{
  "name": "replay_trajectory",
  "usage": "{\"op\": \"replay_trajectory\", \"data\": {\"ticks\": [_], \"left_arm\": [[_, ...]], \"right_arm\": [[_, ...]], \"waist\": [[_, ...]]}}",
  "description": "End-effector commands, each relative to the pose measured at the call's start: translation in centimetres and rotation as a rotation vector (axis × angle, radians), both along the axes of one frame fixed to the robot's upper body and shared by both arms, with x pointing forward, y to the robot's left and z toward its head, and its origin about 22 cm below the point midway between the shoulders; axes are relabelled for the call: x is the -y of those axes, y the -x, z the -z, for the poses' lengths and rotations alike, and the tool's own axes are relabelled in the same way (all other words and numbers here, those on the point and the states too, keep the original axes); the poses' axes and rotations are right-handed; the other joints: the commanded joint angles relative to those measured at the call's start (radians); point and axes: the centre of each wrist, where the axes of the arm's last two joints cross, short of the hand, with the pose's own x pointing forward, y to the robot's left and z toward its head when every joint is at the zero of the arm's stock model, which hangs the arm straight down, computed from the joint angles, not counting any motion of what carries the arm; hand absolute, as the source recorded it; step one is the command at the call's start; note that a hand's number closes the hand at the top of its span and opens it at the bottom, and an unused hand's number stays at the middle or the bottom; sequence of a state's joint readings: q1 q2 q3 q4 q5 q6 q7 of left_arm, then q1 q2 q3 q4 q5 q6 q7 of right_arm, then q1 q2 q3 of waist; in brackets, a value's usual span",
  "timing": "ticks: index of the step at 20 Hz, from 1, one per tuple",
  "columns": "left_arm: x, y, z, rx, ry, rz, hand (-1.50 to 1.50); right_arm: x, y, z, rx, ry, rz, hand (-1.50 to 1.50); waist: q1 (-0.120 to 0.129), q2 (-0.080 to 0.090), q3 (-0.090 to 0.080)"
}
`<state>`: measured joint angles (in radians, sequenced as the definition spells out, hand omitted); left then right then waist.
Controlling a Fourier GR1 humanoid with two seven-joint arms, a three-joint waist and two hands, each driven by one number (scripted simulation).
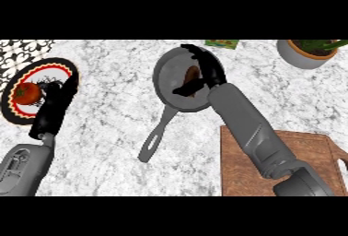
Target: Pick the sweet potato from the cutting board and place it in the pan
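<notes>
Head view: oblong brown sweet potato [192, 77] inside round grey pan [165, 73].

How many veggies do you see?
2. A tomato sits on the plate at the left. A sweet potato is in the pan, under the right hand. None shows on the cutting board.

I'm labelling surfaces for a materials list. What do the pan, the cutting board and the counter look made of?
The pan looks like grey metal, matte, one tone from bowl to slotted handle. The cutting board looks like wood: reddish brown with faint grain lines. The counter looks like marble or a similar stone, white with grey veining; it could be laminate.
</notes>
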<state>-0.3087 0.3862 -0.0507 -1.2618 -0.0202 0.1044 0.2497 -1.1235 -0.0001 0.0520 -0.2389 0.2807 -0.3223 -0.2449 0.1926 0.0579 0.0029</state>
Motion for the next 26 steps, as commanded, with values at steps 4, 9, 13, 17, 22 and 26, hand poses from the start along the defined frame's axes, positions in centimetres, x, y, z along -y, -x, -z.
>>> {"op": "replay_trajectory", "data": {"ticks": [4, 9, 13, 17, 22, 26], "left_arm": [[0.0, 0.0, 0.3, -0.008, 0.011, -0.012, 0.0], [-1.3, 0.1, 0.8, -0.019, -0.003, -0.065, 0.0], [-1.9, 1.8, 1.5, -0.029, -0.007, -0.09, 0.0], [-2.8, 2.3, 2.3, -0.047, 0.007, -0.135, 0.0], [-5.0, 3.4, 2.6, -0.052, -0.008, -0.147, 0.0], [-5.1, 3.6, 1.6, -0.069, 0.021, -0.164, 0.0]], "right_arm": [[-0.1, -0.4, -0.8, 0.088, -0.159, 0.065, -1.5], [-0.2, -0.8, -1.7, 0.117, -0.247, 0.143, -1.5], [0.1, -0.8, -1.3, 0.107, -0.284, 0.204, -1.5], [5.6, -1.7, -1.6, 0.143, -0.324, 0.259, -1.5], [10.2, -2.0, -1.9, 0.134, -0.363, 0.235, -1.5], [16.4, -1.3, -1.7, 0.115, -0.35, 0.189, -1.5]], "waist": [[-0.01, -0.009, 0.0], [-0.066, -0.013, -0.002], [-0.101, -0.031, -0.002], [-0.124, -0.03, -0.001], [-0.149, -0.04, -0.002], [-0.168, -0.049, -0.002]]}}
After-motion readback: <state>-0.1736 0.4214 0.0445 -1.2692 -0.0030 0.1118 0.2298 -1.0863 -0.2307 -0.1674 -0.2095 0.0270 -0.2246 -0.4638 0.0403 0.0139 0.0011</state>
